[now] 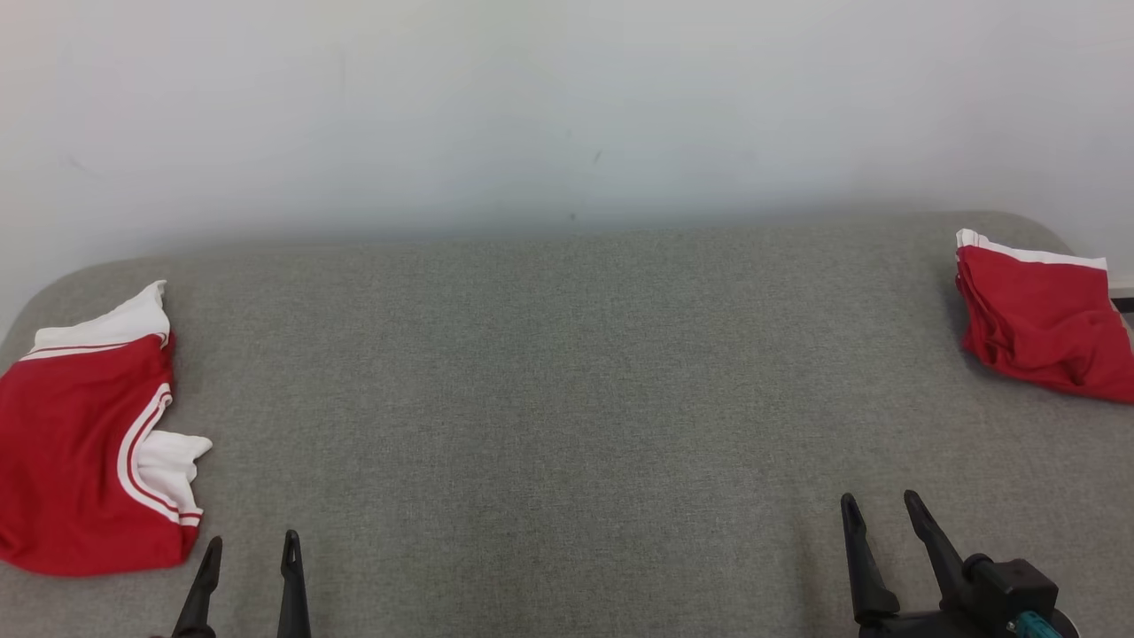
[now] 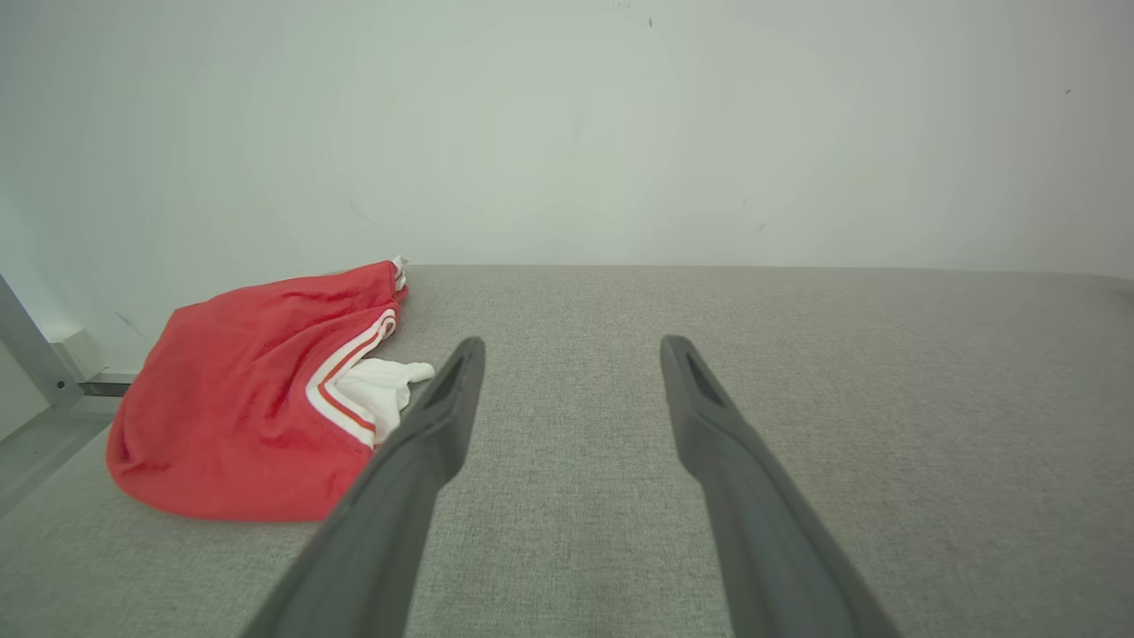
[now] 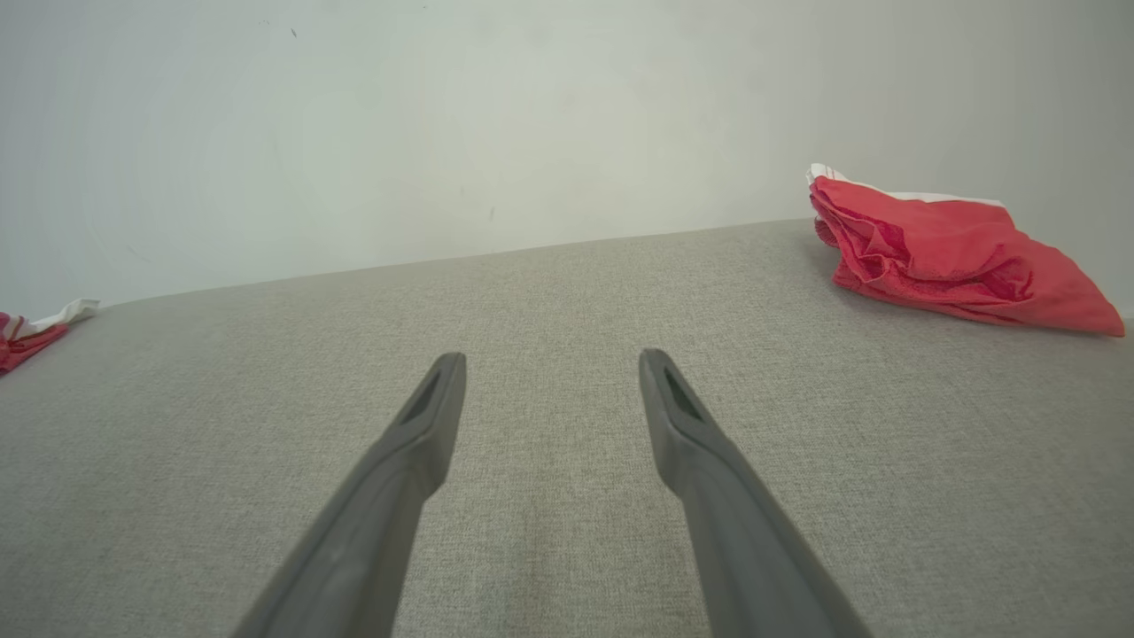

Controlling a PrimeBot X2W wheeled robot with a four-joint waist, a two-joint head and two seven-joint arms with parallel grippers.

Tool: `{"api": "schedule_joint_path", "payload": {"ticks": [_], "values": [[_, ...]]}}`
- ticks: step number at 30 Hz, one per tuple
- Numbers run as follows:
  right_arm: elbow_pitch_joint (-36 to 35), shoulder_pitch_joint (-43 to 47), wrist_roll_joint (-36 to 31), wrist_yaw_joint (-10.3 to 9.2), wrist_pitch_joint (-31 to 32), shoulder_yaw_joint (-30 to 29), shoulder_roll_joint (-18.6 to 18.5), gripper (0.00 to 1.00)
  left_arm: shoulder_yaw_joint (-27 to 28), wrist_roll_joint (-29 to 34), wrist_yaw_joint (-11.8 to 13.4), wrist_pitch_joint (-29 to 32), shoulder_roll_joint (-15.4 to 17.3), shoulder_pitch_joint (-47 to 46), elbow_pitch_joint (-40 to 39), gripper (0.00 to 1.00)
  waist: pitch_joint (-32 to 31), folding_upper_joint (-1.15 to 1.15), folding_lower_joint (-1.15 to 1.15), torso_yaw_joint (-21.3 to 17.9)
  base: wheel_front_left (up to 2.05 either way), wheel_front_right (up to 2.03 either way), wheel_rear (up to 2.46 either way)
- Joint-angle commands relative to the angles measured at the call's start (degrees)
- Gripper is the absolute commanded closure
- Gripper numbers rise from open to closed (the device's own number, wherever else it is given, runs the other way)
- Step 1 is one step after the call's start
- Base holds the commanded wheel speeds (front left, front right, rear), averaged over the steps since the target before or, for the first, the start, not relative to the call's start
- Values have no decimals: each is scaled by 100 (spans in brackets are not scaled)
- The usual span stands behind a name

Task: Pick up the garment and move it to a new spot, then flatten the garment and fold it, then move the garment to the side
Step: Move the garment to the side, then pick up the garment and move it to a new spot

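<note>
A red garment with white trim and stripes (image 1: 71,443) lies loosely folded at the left edge of the grey surface (image 1: 567,372); the left wrist view has it (image 2: 248,416) just left of my fingers. A second red garment (image 1: 1045,319) lies bunched at the far right, also seen in the right wrist view (image 3: 948,252). My left gripper (image 1: 251,545) stands open near the front edge, just right of the left garment, holding nothing. My right gripper (image 1: 881,505) is open at the front right, well short of the right garment. Both sets of fingers (image 2: 443,399) (image 3: 434,408) hover over bare fabric.
A pale wall (image 1: 567,106) rises right behind the grey padded surface. The surface's rounded corners lie at the far left and far right. A metal frame piece (image 2: 35,354) stands beyond the left edge.
</note>
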Motion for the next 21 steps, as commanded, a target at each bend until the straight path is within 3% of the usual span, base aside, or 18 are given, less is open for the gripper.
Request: {"api": "schedule_joint_path", "payload": {"ticks": [1,13,21], "values": [[-24,98,-6,-16,-41,-29,46,0,11,40,-22,-19,1,60,19,0,-5,0,0,16,0,0,0],[-102,204,-69,-16,-48,-132,122,0,64,93,-35,-19,-2,-23,57,0,0,0,0,122,0,0,0],[-119,287,28,-16,-49,-84,143,0,75,96,-12,-19,13,-69,91,0,-5,0,0,542,0,0,0]]}}
